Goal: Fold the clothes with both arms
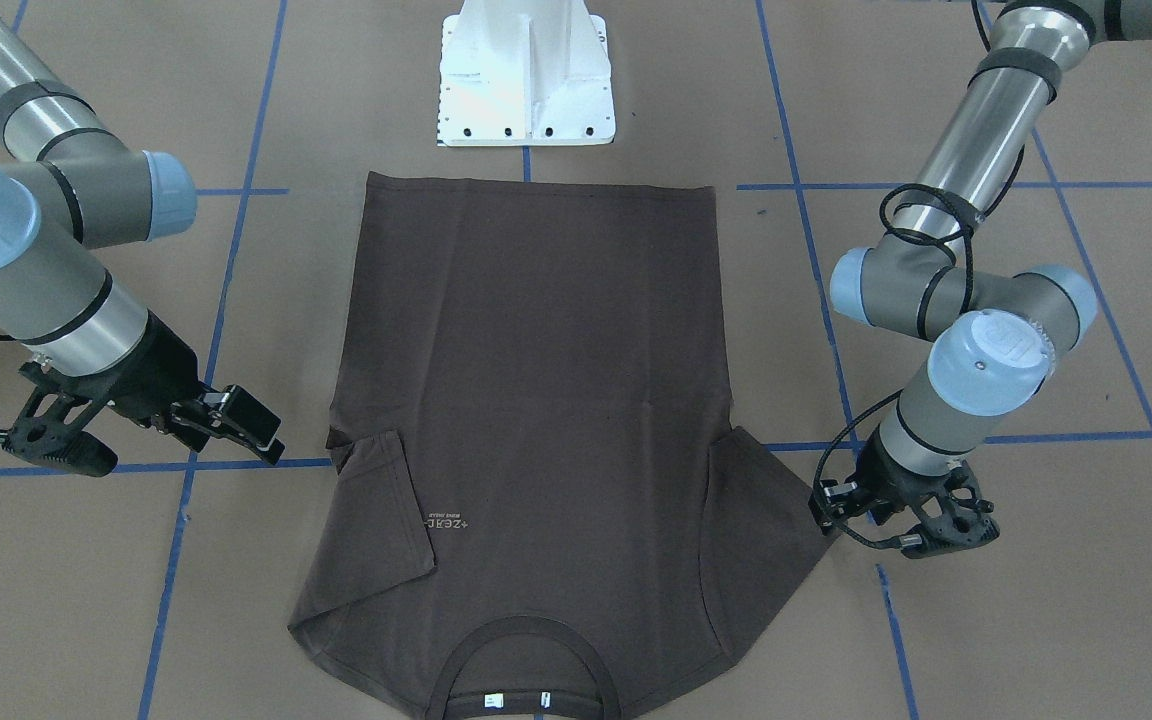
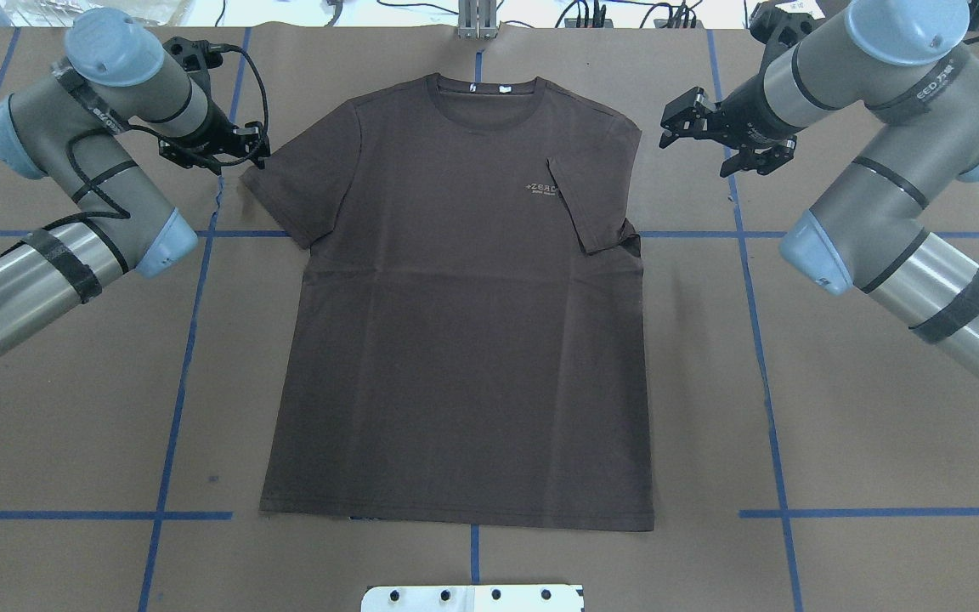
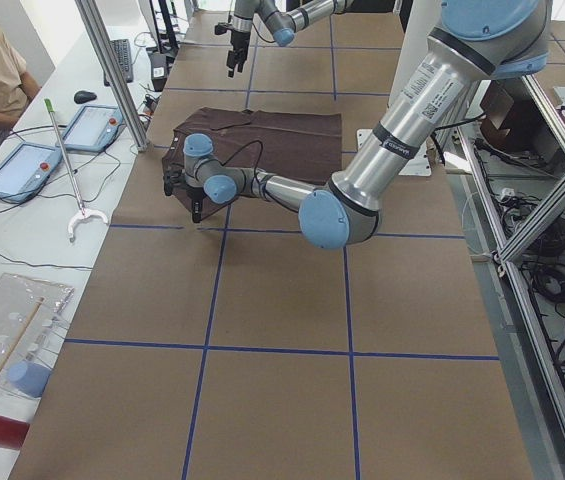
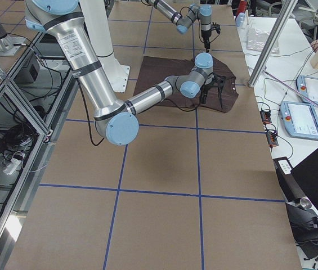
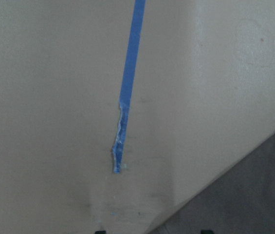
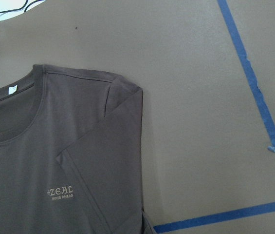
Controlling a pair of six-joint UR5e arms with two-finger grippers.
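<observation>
The left gripper (image 2: 250, 146) hovers just beside the tip of the outspread left sleeve (image 2: 290, 183), its fingers parted and empty. The dark brown T-shirt (image 2: 455, 340) lies flat and chest up in the middle of the surface (image 2: 73, 408). Its right sleeve (image 2: 587, 204) is already folded in over the chest. The right gripper (image 2: 695, 143) hangs near that shoulder, fingers apart and empty. The left sleeve looks next: pinch its hem cleanly, lift low, and lay it inward to mirror the other.
</observation>
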